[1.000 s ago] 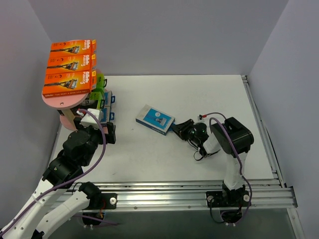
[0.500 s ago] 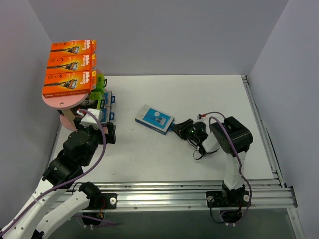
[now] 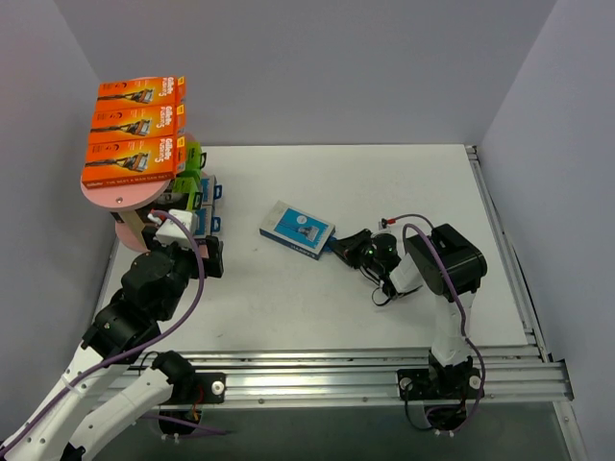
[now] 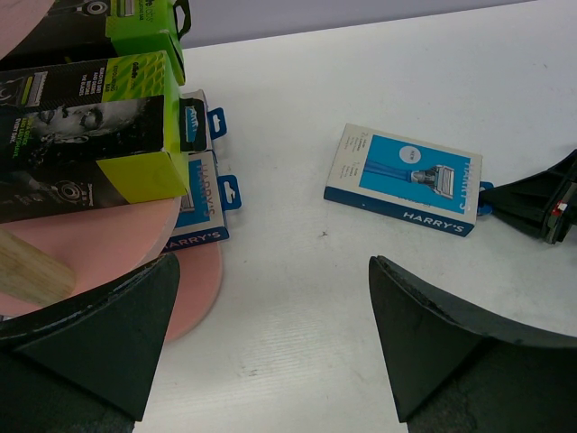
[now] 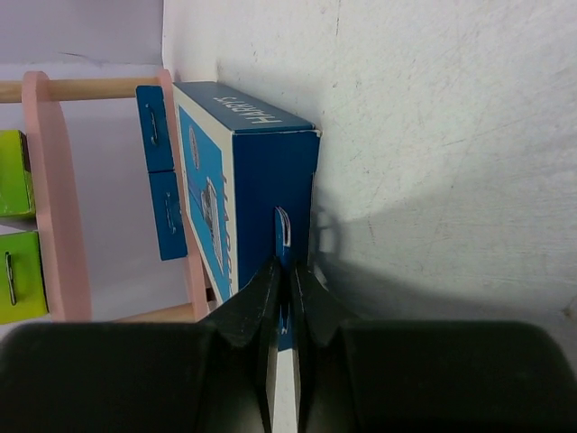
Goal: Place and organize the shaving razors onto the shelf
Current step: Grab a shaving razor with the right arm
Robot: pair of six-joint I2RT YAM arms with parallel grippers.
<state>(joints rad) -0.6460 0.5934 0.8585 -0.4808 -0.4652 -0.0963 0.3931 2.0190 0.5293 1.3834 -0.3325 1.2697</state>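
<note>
Here, right pincer pinches the flat blue pack by its thin tab; left pincer spread.

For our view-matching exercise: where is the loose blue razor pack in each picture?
Top external: blue razor pack at picture centre.
Left wrist: pack right of centre, lying flat.
Right wrist: pack at centre, ahead of the right gripper.
Shared landmark: pink shelf, left in all.

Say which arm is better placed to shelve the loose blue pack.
Right: the right gripper is shut on the hang tab of the blue pack; the left gripper hangs open by the shelf.
</note>
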